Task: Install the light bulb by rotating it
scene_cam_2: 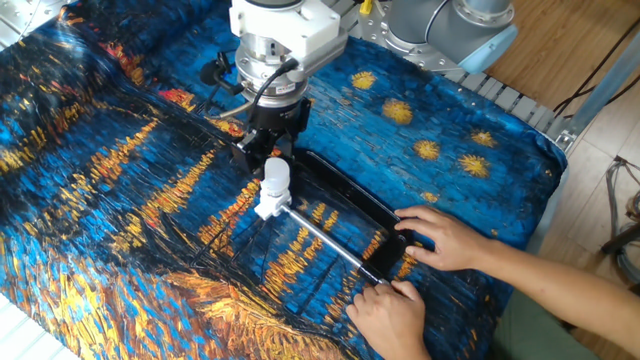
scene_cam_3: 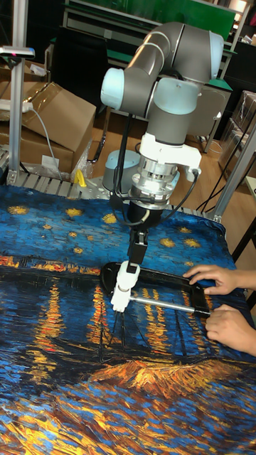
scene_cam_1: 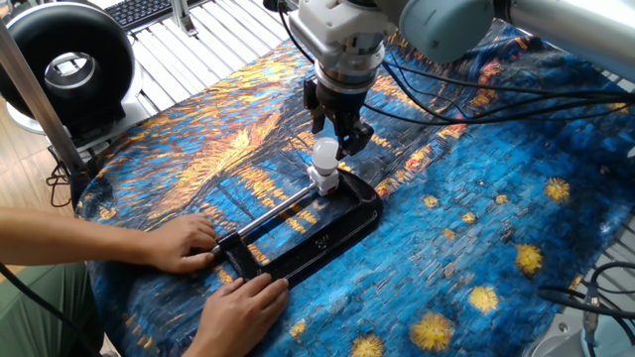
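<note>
The light bulb [scene_cam_1: 324, 152] [scene_cam_2: 275, 173] [scene_cam_3: 126, 271] stands upright in a white square socket block [scene_cam_1: 321, 181] [scene_cam_2: 266, 205]. The block sits at the end of a black bar clamp [scene_cam_1: 327, 238] [scene_cam_2: 350, 195] lying on the painted cloth. My gripper [scene_cam_1: 335, 139] [scene_cam_2: 268, 152] [scene_cam_3: 136, 249] hangs just above and slightly behind the bulb. Its dark fingers are spread and do not press on the glass. A person's two hands [scene_cam_1: 184, 243] [scene_cam_2: 440, 235] hold the clamp's far end.
A blue and orange painted cloth [scene_cam_1: 476, 258] covers the table. A round black device [scene_cam_1: 69, 64] and a keyboard [scene_cam_1: 139, 10] lie beyond the cloth's left edge. Black cables [scene_cam_1: 476, 94] trail from the arm. A cardboard box [scene_cam_3: 53, 114] stands behind the table.
</note>
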You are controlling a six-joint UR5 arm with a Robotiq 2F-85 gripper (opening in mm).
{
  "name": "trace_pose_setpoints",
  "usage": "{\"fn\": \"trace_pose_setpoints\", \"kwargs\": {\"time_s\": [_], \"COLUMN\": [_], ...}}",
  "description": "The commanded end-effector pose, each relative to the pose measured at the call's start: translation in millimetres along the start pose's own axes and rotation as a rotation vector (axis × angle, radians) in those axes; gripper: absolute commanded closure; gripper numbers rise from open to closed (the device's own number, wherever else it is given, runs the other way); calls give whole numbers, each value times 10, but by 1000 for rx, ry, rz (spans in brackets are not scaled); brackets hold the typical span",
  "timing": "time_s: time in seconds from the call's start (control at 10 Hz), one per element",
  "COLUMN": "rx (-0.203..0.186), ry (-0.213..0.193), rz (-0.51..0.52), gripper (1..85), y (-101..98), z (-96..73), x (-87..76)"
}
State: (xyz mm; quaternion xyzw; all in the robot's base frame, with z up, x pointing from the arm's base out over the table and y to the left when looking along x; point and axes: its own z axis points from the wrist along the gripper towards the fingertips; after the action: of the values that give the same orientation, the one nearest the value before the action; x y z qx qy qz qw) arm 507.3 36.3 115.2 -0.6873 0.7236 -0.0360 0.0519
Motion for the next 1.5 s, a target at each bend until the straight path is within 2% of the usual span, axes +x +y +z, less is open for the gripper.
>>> {"fn": "trace_pose_setpoints", "kwargs": {"time_s": [0.0,0.2,0.4,0.6,1.0,1.4], "rx": [-1,-17,-50,-74,-131,-154], "ry": [-10,6,-7,4,-11,-13], "rz": [19,5,-3,-16,-29,-29], "gripper": [253,263,263,263,273,283], "y": [-8,33,119,181,41,57], "z": [-18,-19,-21,-25,-89,-120], "x": [-14,28,-8,24,-49,-69]}}
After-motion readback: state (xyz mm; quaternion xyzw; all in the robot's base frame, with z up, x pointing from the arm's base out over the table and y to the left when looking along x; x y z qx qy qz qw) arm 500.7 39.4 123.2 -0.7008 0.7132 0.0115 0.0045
